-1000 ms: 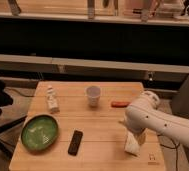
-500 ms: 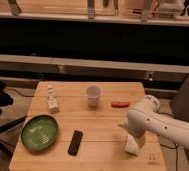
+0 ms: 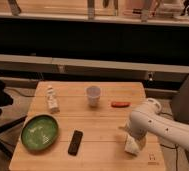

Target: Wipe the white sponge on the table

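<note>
sponge: small, soft-looking off-white rectangular sponge [image 3: 131, 147], upper part covered | place: light wooden plank tabletop [image 3: 98, 135], front right corner, near small dark logo [image 3: 151, 159] | gripper [image 3: 133, 138]: right above sponge, fingers spread wide | hidden: white robot arm [image 3: 160, 126] covers fingertips; contact with sponge cannot be told

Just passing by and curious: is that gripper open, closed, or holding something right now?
Gripper: down at the white sponge on the table; it is open.
</note>
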`<state>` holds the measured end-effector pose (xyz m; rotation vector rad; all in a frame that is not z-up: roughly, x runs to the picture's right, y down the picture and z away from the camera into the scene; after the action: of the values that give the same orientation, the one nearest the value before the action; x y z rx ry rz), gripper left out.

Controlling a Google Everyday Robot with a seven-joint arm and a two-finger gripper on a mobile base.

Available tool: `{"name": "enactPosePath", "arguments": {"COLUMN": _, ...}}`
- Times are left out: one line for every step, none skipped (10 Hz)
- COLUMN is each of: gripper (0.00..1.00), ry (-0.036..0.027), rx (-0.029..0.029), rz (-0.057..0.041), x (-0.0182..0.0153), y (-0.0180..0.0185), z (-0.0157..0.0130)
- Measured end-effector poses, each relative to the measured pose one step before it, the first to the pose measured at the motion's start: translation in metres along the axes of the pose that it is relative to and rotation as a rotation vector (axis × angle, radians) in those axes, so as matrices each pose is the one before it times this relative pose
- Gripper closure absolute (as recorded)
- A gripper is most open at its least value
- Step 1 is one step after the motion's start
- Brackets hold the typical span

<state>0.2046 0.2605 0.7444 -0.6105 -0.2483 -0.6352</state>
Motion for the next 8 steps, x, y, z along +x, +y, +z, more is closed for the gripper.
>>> {"name": "enactPosePath", "arguments": {"gripper": 0.2, "ry": -0.00673, "rx": -0.00093, "rz": -0.00458, "x": 0.00014, "y": 0.00218, "z": 0.002}}
{"name": "enactPosePath", "arguments": {"gripper": 0.2, "ry": -0.0061, "rx": -0.00288, "rz": -0.00242, "x": 0.00034, "y": 0.0022, "z": 0.00327}}
{"name": "enactPosePath", "arguments": {"gripper": 0.2, "ry": -0.00451, "rx": -0.00145, "rz": -0.00006, "x": -0.00012, "y": 0.00044, "z": 0.00216}}
{"name": "enactPosePath", "arguments": {"gripper": 0.2, "ry": -0.00688, "rx": -0.00678, "rz": 0.00417, "x": 0.00068, "y": 0.00407, "z": 0.00646}}
{"name": "enactPosePath", "arguments": {"gripper": 0.2, "ry": -0.00666, "rx": -0.00526, "rz": 0.00372, "x": 0.00061, "y": 0.00374, "z": 0.00687}}
{"name": "enactPosePath", "arguments": {"gripper": 0.2, "ry": -0.00122, "rx": -0.00208, "rz": 0.00167, "x": 0.00053, "y": 0.0012, "z": 0.00177}}
{"name": "enactPosePath", "arguments": {"gripper": 0.2, "ry": -0.00119, "rx": -0.001, "rz": -0.00222, "x": -0.0004, "y": 0.00069, "z": 0.00026}}
{"name": "enactPosePath", "arguments": {"gripper": 0.2, "ry": -0.00228, "rx": -0.00065, "rz": -0.00098, "x": 0.00004, "y": 0.00081, "z": 0.00053}}
